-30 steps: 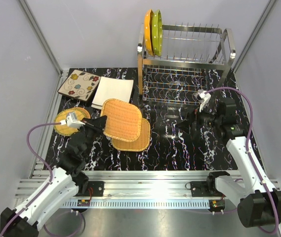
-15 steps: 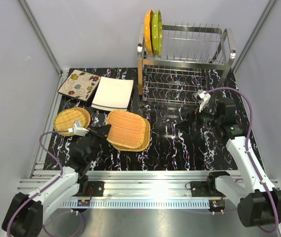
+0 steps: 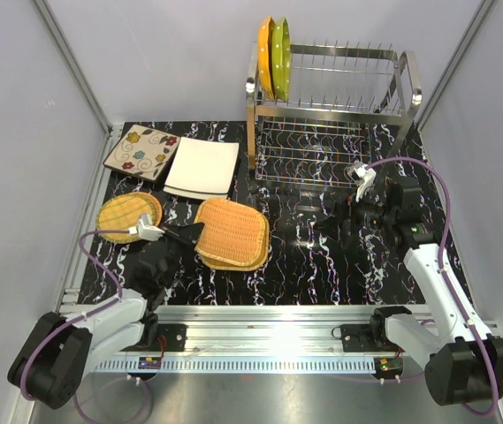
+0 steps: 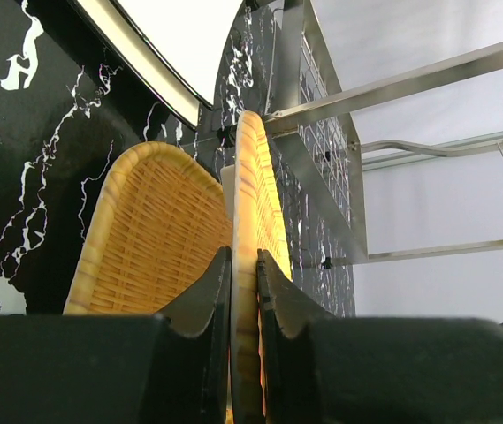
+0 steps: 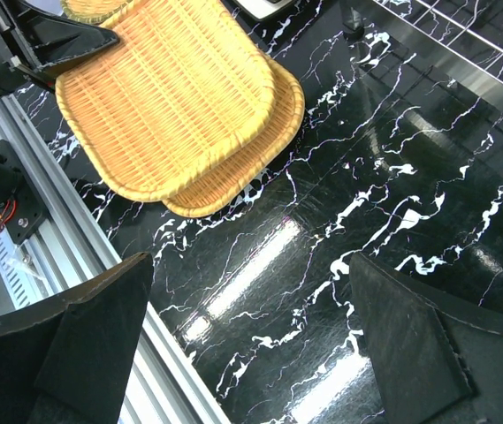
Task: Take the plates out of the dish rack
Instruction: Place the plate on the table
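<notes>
Nearest: pinching the left rim of the top wicker plate [image 4: 253, 203] with the left gripper [image 4: 244, 261], jaws almost closed, the thin woven edge sandwiched between. Laid over a second wicker plate [image 4: 149, 230] on the tabletop [image 3: 322, 265], slightly offset; cannot tell whether fully settled.

To the right, hovering low with the right gripper [image 5: 249, 265], jaws spread wide, holding nothing.

Further back, at left: a round wicker plate [image 3: 123, 215], then a floral plate [image 3: 142, 152] and a white plate [image 3: 202, 166] side by side.

Farthest: the rack [image 3: 331, 113], with an orange plate [image 3: 266, 57] and a green plate [image 3: 281, 55] upright together at the left end of the upper tier. By the look of it, these two left to unload.

Risks, as judged:
- Letting go before the held plate lies flat could send it sliding off the one beneath.
- Pulling back without opening enough would drag both wicker plates toward the near edge.
- Reaching up for the close-set pair could tip the neighbour out, or catch a finger on the prongs [image 3: 339, 49].
</notes>
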Motion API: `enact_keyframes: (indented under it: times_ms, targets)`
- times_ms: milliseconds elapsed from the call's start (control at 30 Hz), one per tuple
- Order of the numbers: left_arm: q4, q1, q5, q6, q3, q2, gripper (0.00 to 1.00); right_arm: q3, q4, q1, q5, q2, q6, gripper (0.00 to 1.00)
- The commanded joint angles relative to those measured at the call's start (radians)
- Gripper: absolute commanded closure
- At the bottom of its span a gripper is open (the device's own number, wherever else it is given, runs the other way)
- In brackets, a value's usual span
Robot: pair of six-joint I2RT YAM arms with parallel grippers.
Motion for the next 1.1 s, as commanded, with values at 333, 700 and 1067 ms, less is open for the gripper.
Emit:
enact_keyframes:
  times_ms: [333, 700, 1067]
  targets:
    - [0.216, -0.002, 0.006, -0.037, 0.011, 0.104, 0.99, -0.018, 0.034, -0.009, -0.037, -0.009, 0.013, 0.0]
    - [0.068, -0.01, 0.067, -0.018, 0.081, 0.17, 0.43, -0.027, 0.031, -0.009, -0.037, -0.012, 0.01, 0.0]
    - [-0.502, -0.073, 0.025, 0.149, 0.357, 0.191, 0.21, -0.029, 0.033, -0.009, -0.039, -0.009, 0.006, 0.0]
